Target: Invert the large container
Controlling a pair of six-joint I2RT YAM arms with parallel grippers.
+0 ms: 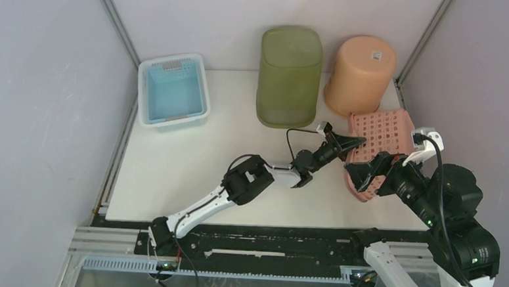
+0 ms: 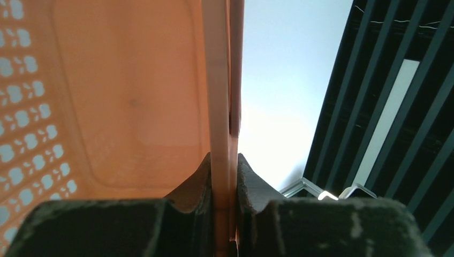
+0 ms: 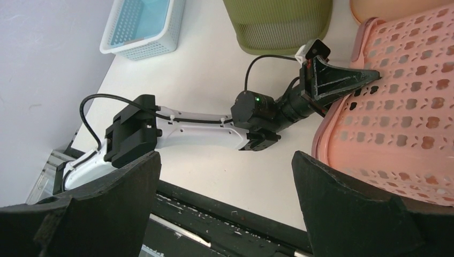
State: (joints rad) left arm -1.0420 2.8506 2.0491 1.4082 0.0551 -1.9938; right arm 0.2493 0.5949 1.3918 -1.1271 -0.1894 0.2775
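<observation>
My left pincer (image 2: 224,176): jaws nearly together, clamped on the thin rim wall of the large container (image 1: 387,134). My right pincer (image 1: 370,170): jaws fully apart, holding nothing, just beside the container's near end. The container, pink perforated plastic, stands tilted at the right edge of the table (image 1: 191,173); bare tabletop lies to its left. Far edge: ribbed green bin (image 1: 289,76) and smooth orange bin (image 1: 361,73), both inverted. Far-left corner: blue lattice basket (image 1: 174,90).
</observation>
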